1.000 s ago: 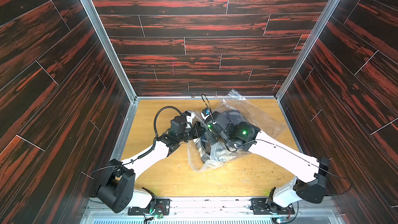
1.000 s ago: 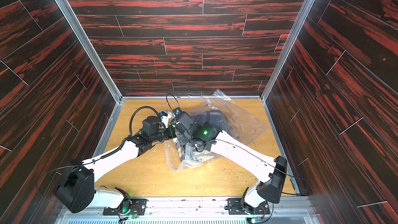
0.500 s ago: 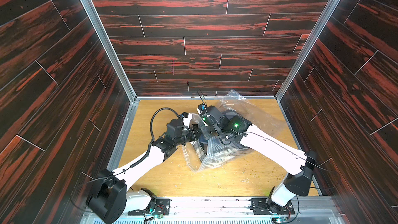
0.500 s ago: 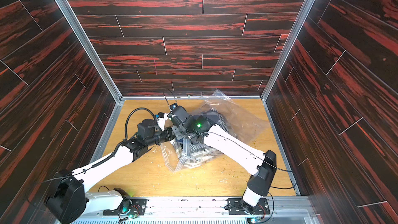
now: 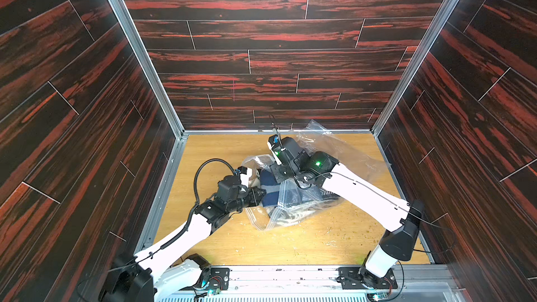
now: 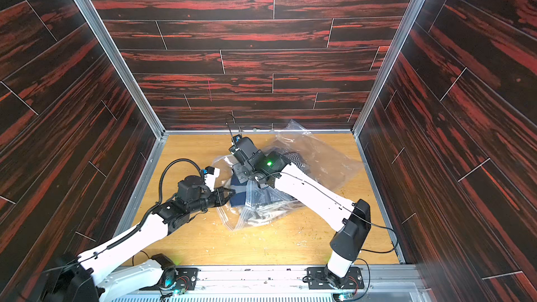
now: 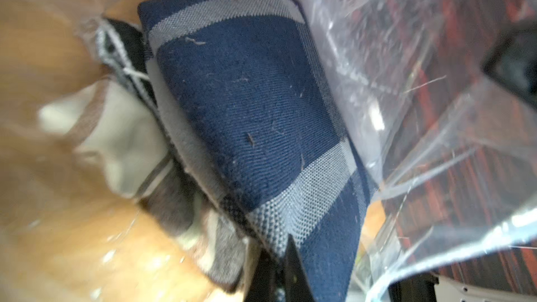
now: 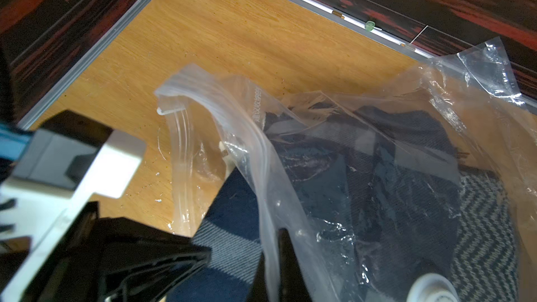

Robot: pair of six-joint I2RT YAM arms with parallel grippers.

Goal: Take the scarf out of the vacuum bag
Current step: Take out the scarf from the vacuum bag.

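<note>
At the near edge of the wood worktop (image 5: 290,245) both arms rose from their bases, and the left arm (image 5: 186,236) reached inward along the worktop. The left fingers (image 5: 260,195) were pinched shut on the near edge of the scarf (image 5: 268,183), a folded navy cloth with grey bands; the left wrist view showed the dark fingers (image 7: 293,265) closed over a grey-banded fold of that scarf (image 7: 255,111). The scarf lay at the middle of the worktop, at the open mouth of the vacuum bag (image 5: 343,155), with its near end bare of plastic and the rest under the clear film. A cream cloth (image 7: 125,146) was bunched against the scarf inside the film. Just beyond, the right fingers (image 5: 278,176) pointed down from above and were closed on the upper sheet of the vacuum bag; in the right wrist view the film ran between those fingers (image 8: 287,265). The zip-seal edge (image 8: 186,117) curled open above the wood. A round white valve disc (image 8: 430,286) sat on the film over a grey zigzag-knit cloth (image 8: 479,228). The crinkled far corner of the bag reached the foot of the back wall (image 5: 261,53) of dark red planks.
</note>
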